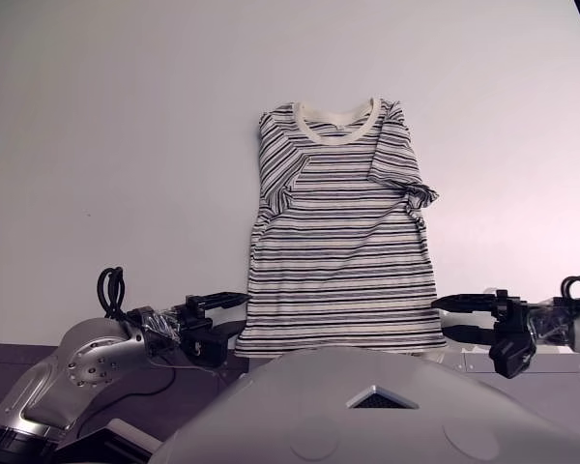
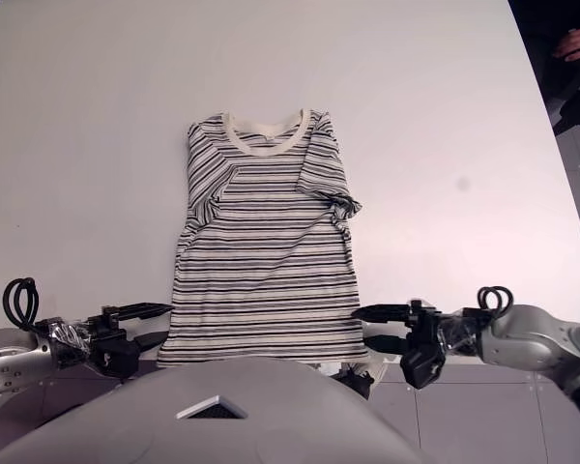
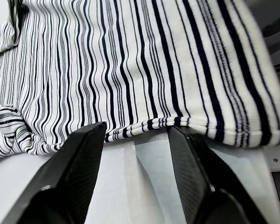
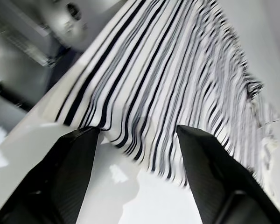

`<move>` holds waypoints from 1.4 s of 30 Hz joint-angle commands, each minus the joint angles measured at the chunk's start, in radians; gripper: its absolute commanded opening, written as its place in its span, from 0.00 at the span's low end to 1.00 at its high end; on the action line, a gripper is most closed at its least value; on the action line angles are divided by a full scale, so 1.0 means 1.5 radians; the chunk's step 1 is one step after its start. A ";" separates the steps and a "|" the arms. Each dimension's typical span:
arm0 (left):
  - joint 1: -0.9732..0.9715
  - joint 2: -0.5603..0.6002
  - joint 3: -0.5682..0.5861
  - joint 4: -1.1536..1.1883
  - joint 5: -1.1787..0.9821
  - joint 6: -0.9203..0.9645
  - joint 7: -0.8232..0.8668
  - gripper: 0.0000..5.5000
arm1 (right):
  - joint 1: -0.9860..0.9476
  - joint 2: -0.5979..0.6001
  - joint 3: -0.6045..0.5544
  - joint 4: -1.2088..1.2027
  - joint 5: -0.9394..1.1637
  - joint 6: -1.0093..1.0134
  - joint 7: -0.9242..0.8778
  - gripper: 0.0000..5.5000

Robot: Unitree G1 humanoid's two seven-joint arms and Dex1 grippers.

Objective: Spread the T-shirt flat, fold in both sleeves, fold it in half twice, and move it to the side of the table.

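Table bears one T-shirt; left pincer and right pincer, both spread empty, flank its hem.

Prob. robotics lab / test bench, not a home. Big plain white table, matte top, rounded far corner. Below its near edge: grey panels w/ screw heads, rig-style hardware. Grey floor and a person in dark clothes past the table's right side. Even, flat indoor lighting.
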 commanded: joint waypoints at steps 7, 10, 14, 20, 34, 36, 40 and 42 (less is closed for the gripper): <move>0.000 0.035 -0.046 0.021 0.043 -0.054 -0.033 0.40 | -0.173 0.225 0.197 0.387 -0.403 0.060 -0.247 0.55; -0.013 0.023 -0.057 0.028 0.054 -0.067 -0.026 0.33 | -0.211 0.242 0.261 0.451 -0.458 0.062 -0.335 0.45; -0.033 0.015 -0.060 0.040 0.058 -0.077 -0.017 0.22 | -0.241 0.241 0.324 0.483 -0.497 0.048 -0.417 0.31; -0.035 0.006 -0.065 0.049 0.061 -0.078 -0.007 0.03 | -0.258 0.194 0.340 0.443 -0.484 -0.013 -0.461 0.17; 0.022 -0.037 -0.032 -0.024 -0.036 0.009 0.008 0.02 | -0.348 0.190 0.399 0.514 -0.370 -0.113 -0.341 0.02; 0.033 -0.044 -0.030 -0.051 -0.079 0.046 0.003 0.02 | -0.373 0.209 0.413 0.562 -0.299 -0.134 -0.286 0.02; 0.031 -0.055 -0.021 -0.128 -0.214 0.161 -0.009 0.02 | -0.401 0.235 0.468 0.618 0.000 -0.130 -0.078 0.02; 0.024 -0.057 -0.007 -0.162 -0.292 0.216 -0.006 0.02 | -0.386 0.212 0.480 0.541 0.189 -0.038 0.067 0.02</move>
